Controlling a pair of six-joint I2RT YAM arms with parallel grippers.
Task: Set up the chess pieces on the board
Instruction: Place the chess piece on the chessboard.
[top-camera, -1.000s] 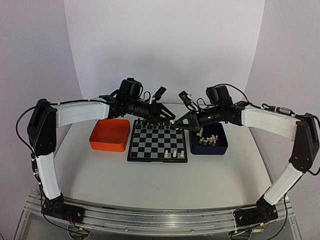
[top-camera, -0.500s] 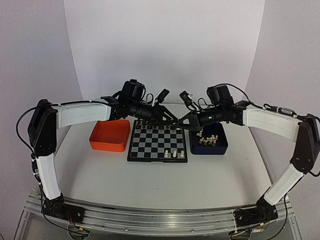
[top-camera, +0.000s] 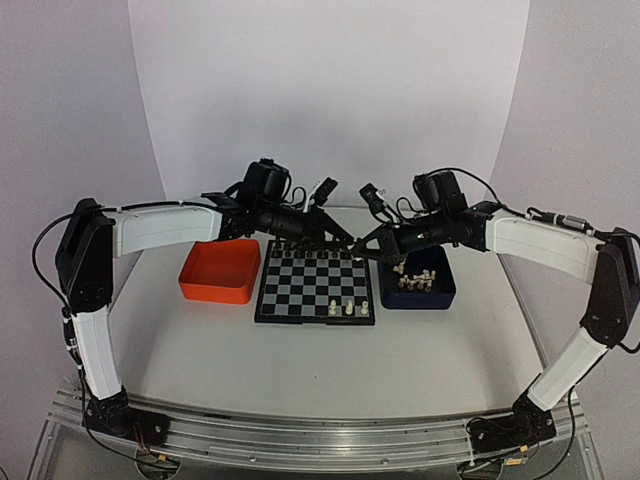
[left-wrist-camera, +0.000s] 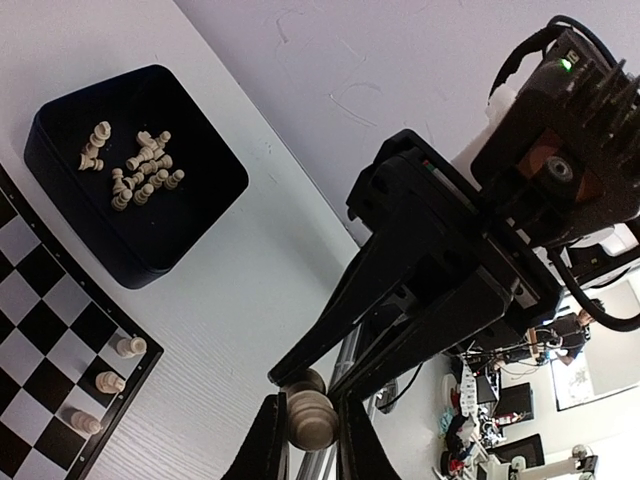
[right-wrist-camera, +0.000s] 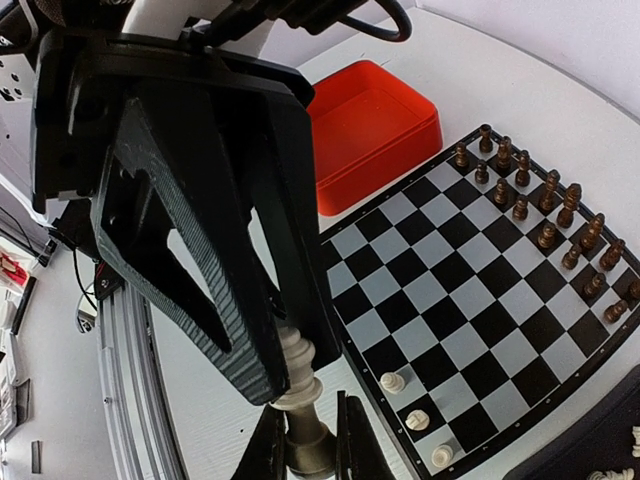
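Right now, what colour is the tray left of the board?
The tray is orange; best in right wrist view.

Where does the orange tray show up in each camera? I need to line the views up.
Top external: orange tray sits just left of the board.
Left wrist: not in it.
Right wrist: upper centre, up and left of the board.
Shared landmark: the short row of white pieces at the board's edge, seen bottom left in the left wrist view and bottom centre in the right wrist view.
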